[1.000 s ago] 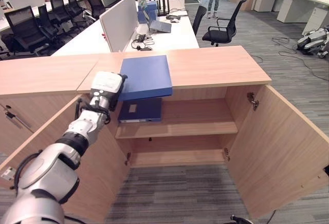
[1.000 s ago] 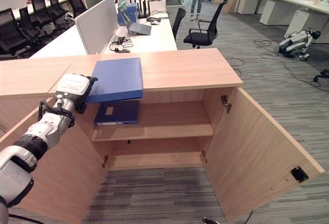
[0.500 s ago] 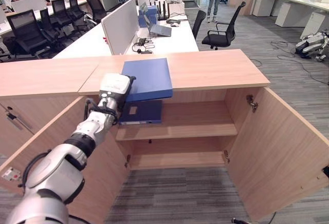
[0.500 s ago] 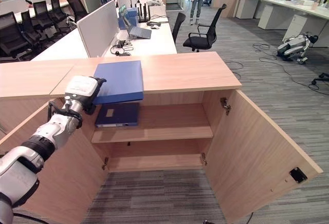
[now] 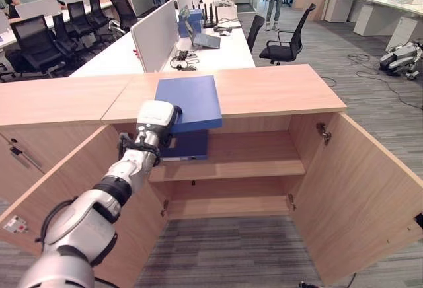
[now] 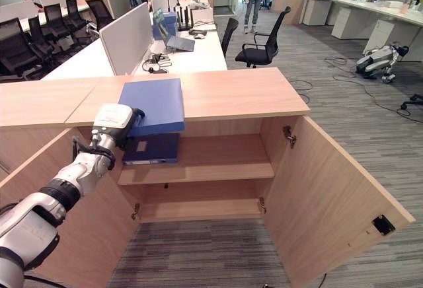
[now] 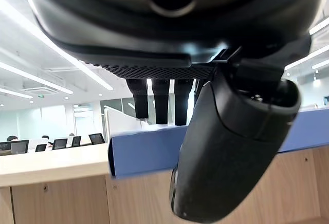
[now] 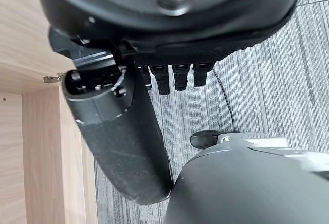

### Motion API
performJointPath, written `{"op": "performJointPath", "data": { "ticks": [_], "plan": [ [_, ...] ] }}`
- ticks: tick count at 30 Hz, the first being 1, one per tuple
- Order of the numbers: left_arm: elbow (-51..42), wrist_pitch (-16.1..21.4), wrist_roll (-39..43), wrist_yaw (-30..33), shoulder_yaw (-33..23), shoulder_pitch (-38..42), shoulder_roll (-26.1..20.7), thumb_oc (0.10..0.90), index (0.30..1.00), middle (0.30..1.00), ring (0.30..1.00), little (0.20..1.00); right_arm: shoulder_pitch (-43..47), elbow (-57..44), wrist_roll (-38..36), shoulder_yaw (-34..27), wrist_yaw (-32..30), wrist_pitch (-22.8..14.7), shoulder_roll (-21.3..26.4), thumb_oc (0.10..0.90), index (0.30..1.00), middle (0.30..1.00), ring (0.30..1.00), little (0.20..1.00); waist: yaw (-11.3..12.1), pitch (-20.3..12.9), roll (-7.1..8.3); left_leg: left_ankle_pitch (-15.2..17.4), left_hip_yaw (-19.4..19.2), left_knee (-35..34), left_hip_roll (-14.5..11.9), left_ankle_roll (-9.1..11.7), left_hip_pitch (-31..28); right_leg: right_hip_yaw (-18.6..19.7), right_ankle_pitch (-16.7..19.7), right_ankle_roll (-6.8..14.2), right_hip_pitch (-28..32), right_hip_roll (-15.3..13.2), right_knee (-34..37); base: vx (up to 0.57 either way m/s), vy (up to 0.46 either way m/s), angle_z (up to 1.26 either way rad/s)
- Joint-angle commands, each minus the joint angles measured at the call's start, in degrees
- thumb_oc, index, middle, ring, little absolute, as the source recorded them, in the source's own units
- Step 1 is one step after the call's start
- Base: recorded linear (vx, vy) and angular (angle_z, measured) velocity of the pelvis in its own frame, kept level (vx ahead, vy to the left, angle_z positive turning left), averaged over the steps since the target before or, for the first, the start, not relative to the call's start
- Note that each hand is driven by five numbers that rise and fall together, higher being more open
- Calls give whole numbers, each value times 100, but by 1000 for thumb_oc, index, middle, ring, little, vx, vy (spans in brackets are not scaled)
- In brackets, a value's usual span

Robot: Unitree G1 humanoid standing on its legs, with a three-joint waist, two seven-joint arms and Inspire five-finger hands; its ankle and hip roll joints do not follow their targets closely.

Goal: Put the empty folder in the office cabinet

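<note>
My left hand (image 5: 154,121) is up at the cabinet's (image 5: 277,90) top front edge, at the near left corner of the folder (image 5: 189,102). In the left wrist view my fingers (image 7: 161,99) run straight out over the folder's (image 7: 149,149) top face and my thumb (image 7: 231,147) hangs below its near edge, so the hand is still open around that corner, only starting to close. From the head views the hand's back covers the fingers.

The folder is blue and lies flat on the cabinet top, at about 11 o'clock from the open compartment. Its near edge juts out past the top's front lip, over the upper shelf (image 5: 258,164). It is not inside the cabinet.

Directly below it, on the left part of the upper shelf, lies a second folder (image 5: 188,146), darker blue, flat, with a pale label on its cover. The rest of that shelf and the lower shelf (image 5: 231,203) hold nothing I can make out.

Both doors stand open: the left door (image 5: 59,182) swung toward 8 o'clock under my arm, the right door (image 5: 360,182) toward 4 o'clock.

My right hand (image 8: 118,131) shows in its own wrist view, fingers (image 8: 177,75) straight and holding nothing, over grey carpet (image 8: 267,70) beside a wood panel (image 8: 31,131).

Beyond the cabinet, at 12 o'clock, is a white desk (image 5: 211,47) with a laptop (image 5: 205,35), and an office chair (image 5: 285,34) at 1 o'clock.
</note>
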State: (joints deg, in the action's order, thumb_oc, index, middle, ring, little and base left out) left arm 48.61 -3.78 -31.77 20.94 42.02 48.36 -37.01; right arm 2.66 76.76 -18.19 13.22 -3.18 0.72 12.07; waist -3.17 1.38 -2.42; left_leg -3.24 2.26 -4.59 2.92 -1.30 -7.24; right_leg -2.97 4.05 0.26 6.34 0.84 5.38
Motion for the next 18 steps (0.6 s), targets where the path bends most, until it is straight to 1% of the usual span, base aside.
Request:
{"op": "performJointPath", "data": {
  "ticks": [1,9,18],
  "plan": [
    [773,-148,78,115,-379,736,0,400,300,300,300,300,-34,303,91,164,-74,-12,189,800,900,900,900,900,-90,-223,58,628,157,-41,41,183,8,-95,-428,719,304,-240,-38,-7,0,-5],
    [922,-189,14,101,-386,674,78,400,300,300,300,300,-32,308,121,202,-82,-8,185,800,900,900,900,900,-97,-241,73,621,146,-41,42,188,26,-96,-426,714,292,-245,-38,-4,-1,-3],
    [994,-279,-101,278,-438,638,164,400,300,300,300,300,-44,299,152,263,-109,-30,144,800,900,900,900,900,-92,-242,99,615,160,-41,34,190,37,-113,-428,702,285,-245,-38,0,0,0]
  ]
}}
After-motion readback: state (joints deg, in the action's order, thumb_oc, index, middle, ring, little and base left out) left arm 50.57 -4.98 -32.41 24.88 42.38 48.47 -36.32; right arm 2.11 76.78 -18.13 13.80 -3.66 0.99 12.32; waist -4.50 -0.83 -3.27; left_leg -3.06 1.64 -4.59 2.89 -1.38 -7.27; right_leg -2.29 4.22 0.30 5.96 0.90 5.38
